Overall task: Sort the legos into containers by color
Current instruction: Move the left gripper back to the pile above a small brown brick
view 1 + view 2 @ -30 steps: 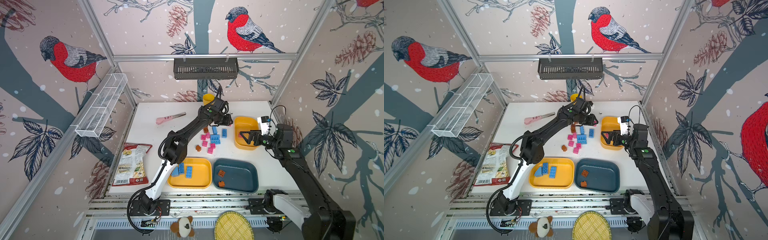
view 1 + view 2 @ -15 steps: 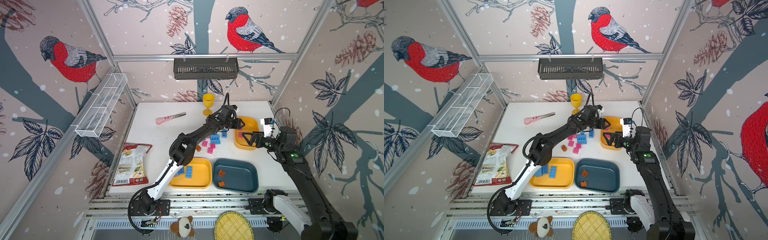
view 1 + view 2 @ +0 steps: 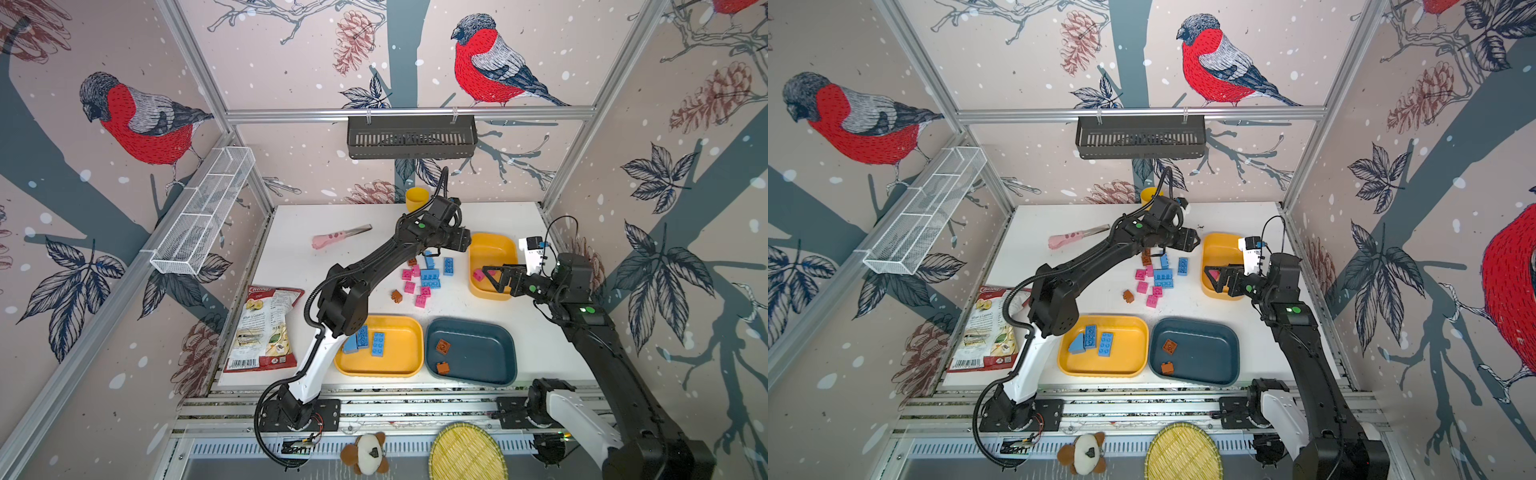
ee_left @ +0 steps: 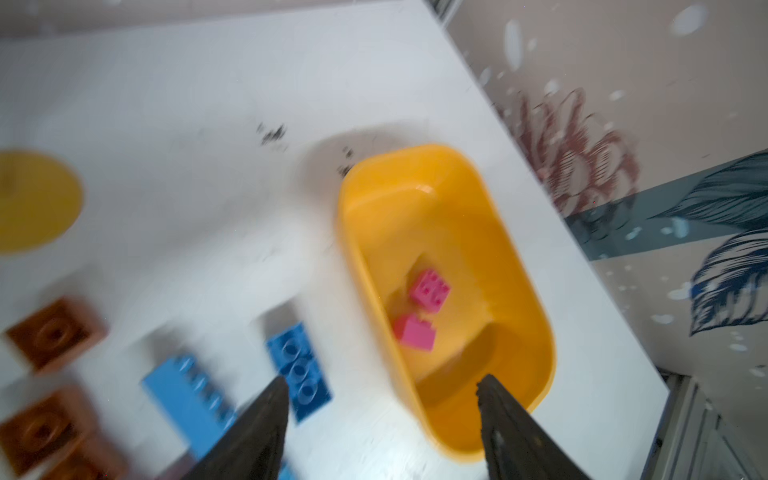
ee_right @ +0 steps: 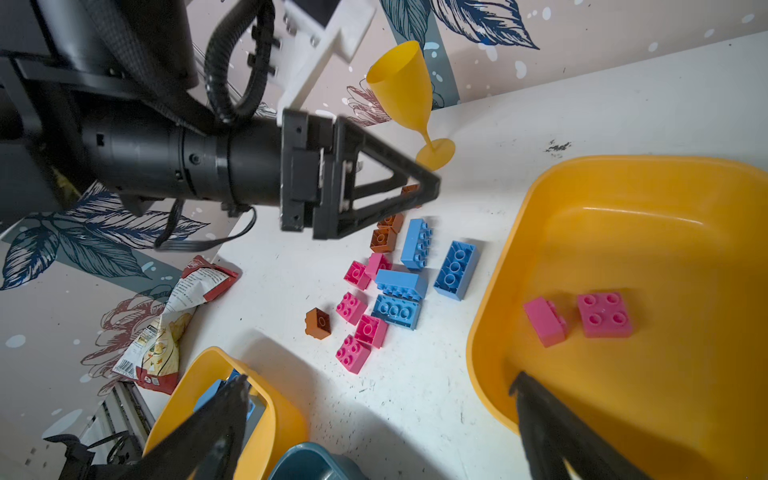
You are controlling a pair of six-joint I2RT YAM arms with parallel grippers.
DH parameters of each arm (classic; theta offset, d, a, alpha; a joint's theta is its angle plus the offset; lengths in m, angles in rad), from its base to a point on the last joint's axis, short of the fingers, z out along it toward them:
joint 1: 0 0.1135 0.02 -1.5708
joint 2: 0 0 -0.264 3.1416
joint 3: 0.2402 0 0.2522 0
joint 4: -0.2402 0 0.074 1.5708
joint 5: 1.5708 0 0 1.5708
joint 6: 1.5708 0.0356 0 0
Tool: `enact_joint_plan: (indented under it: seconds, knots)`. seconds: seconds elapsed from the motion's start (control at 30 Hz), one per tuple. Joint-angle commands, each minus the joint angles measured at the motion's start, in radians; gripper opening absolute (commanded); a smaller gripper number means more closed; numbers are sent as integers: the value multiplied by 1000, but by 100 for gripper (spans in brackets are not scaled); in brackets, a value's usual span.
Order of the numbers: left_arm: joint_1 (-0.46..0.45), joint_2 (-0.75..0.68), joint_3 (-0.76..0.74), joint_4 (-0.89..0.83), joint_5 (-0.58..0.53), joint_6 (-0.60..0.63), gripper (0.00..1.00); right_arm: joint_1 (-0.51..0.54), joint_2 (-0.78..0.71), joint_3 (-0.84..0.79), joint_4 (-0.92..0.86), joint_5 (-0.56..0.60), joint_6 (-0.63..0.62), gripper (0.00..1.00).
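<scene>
My left gripper [image 4: 382, 386] hangs open and empty over the left rim of the small yellow tray [image 3: 494, 249], as both top views show [image 3: 1192, 241]. Two pink legos [image 5: 604, 313] [image 5: 544, 320] lie in that tray. My right gripper [image 5: 380, 399] is wide open and empty, low at the tray's near end [image 3: 492, 276]. Loose blue, pink and brown legos [image 3: 428, 276] lie in a cluster mid-table. The larger yellow tray [image 3: 399, 357] holds blue legos [image 3: 377, 344]. In the dark teal tray [image 3: 478, 357] are two brown legos [image 3: 443, 346].
A yellow goblet [image 3: 417, 199] stands at the back behind the left arm. A pink-handled tool [image 3: 338, 237] lies at back left and a snack bag [image 3: 268, 328] at front left. A wire basket [image 3: 203, 212] hangs on the left wall.
The left gripper swung right from above the lego cluster to the small yellow tray and opened. A pink lego now lies loose in the tray. The right gripper barely shifted.
</scene>
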Motion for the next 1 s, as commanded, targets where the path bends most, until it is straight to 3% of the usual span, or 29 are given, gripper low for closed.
enact_joint_plan:
  seconds: [0.0,0.23,0.33,0.47,0.67,0.97]
  knots:
    - [0,-98,-119,-183,-129,-26,71,12,8,4,21,-27,-6,99]
    - [0,-282,-379,-267,-242,-117,72,67,34,0,22,-28,-15,99]
    - [0,-332,-474,-289,-278,-227,72,82,38,-5,28,-22,-13,99]
    - [-8,-386,-606,-193,-315,-442,67,96,50,-18,58,-21,4,99]
    - [-9,-383,-647,-204,-406,-744,63,116,57,-20,59,-22,8,99]
    - [-9,-300,-674,-189,-409,-851,59,119,65,-34,74,-30,6,99]
